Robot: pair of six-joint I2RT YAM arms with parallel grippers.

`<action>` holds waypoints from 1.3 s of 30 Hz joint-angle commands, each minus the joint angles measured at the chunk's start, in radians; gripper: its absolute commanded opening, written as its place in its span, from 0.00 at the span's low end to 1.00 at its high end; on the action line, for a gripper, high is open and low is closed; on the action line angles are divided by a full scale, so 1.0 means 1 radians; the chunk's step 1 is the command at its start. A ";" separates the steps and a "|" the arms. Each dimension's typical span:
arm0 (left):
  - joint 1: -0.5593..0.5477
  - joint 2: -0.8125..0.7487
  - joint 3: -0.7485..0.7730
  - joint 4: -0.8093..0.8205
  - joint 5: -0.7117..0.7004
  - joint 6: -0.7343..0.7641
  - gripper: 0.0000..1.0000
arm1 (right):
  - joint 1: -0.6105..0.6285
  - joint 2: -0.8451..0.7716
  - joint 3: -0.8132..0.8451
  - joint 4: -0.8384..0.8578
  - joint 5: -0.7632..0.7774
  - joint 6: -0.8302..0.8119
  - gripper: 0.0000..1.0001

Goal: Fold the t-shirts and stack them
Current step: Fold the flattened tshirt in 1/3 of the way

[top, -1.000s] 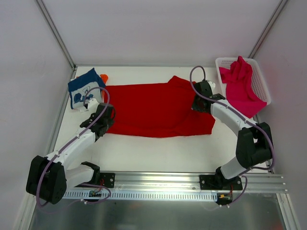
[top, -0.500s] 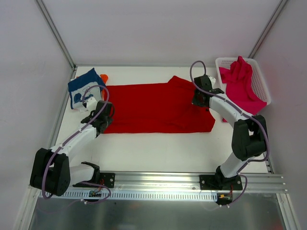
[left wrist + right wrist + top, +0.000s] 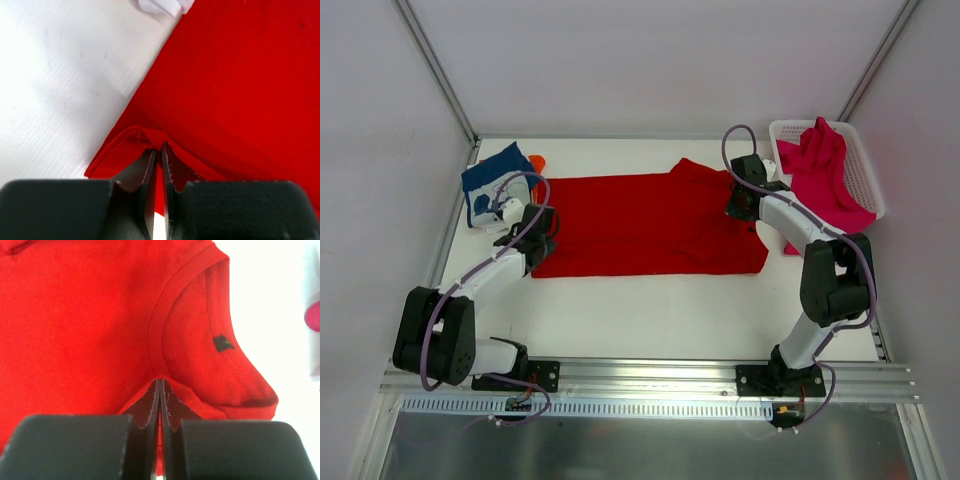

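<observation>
- Table (image 3: 650, 310): white; we count four shirts and one basket on it.
- Red t-shirt (image 3: 640, 225): spread flat across the middle of the table, collar to the right.
- Left arm (image 3: 485, 280): stretched low and forward, reaching the red shirt's left edge.
- Right arm (image 3: 800, 225): elbow raised, forearm angled in to the collar.
- Basket (image 3: 870, 170): white mesh, far right corner.
- Pink t-shirt (image 3: 825, 175): heaped in the basket, spilling over its near rim.
- Navy t-shirt (image 3: 490, 180): bundled at the far left.
- Left gripper (image 3: 159, 150): pinching a raised fold of the red shirt's edge.
- Right gripper (image 3: 160, 385): pressed together on red cloth at the neckline.
- Orange t-shirt (image 3: 536, 161): we see only a corner, beside the navy one.
</observation>
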 commanded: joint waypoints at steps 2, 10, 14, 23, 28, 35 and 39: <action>0.016 0.046 0.052 0.050 0.036 0.030 0.10 | -0.016 0.017 0.052 0.012 0.018 -0.011 0.00; 0.016 0.093 0.062 0.079 0.059 0.042 0.35 | -0.025 0.051 0.062 0.018 0.024 -0.009 0.01; 0.018 0.099 0.060 0.093 0.059 0.042 0.75 | -0.028 0.063 0.069 0.027 0.024 -0.009 0.00; 0.018 0.101 0.057 0.100 0.066 0.044 0.99 | -0.037 0.115 0.107 0.033 0.027 -0.005 0.01; 0.016 0.096 0.048 0.104 0.077 0.047 0.99 | -0.040 0.158 0.145 0.030 0.034 0.000 0.02; 0.018 0.096 0.033 0.119 0.099 0.055 0.99 | -0.052 0.252 0.280 -0.016 0.076 0.007 0.99; 0.018 0.087 0.029 0.123 0.112 0.058 0.99 | -0.072 0.292 0.360 -0.067 0.089 0.007 0.99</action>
